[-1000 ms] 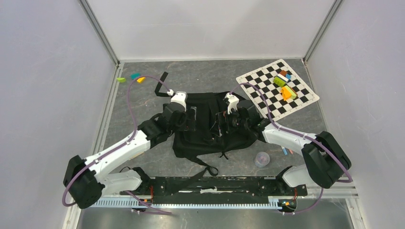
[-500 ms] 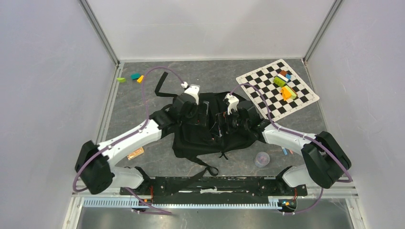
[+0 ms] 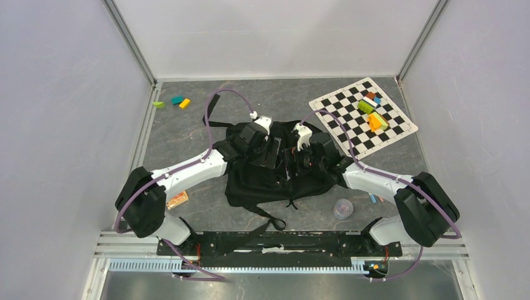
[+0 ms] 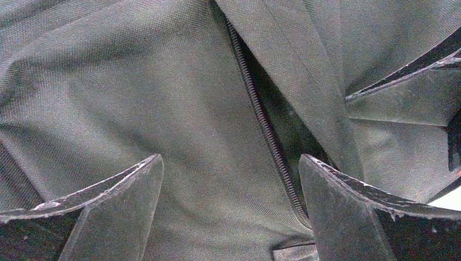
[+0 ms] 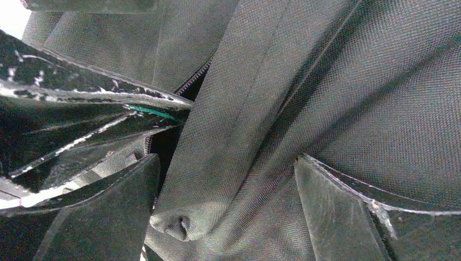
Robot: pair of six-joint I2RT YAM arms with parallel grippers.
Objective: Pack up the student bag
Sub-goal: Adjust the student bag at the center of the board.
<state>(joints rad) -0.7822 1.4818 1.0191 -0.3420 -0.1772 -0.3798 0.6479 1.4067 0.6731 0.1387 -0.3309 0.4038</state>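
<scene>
The student bag (image 3: pixel 265 184), a black fabric backpack, lies flat in the middle of the table. Both grippers hover low over its upper part, almost meeting. My left gripper (image 3: pixel 272 152) is open; in the left wrist view it (image 4: pixel 229 157) straddles the fabric (image 4: pixel 136 81), with a zipper (image 4: pixel 261 119) and a dark slit of opening just inside its right finger (image 4: pixel 348 212). My right gripper (image 3: pixel 292 159) is open too; in the right wrist view it (image 5: pixel 227 159) sits around a raised fold of bag cloth (image 5: pixel 179 220) without pinching it.
A black-and-white checkered mat (image 3: pixel 350 128) with coloured blocks (image 3: pixel 373 112) lies at the back right. Small coloured pieces (image 3: pixel 172 102) sit at the back left. An orange item (image 3: pixel 177 200) lies by the left arm. A small clear cup (image 3: pixel 342 208) stands right of the bag. A strap (image 3: pixel 209 111) trails back left.
My left arm has shifted a little right over the bag, bringing its gripper closer to the right one. The right arm has stayed put. Both grippers remain open.
</scene>
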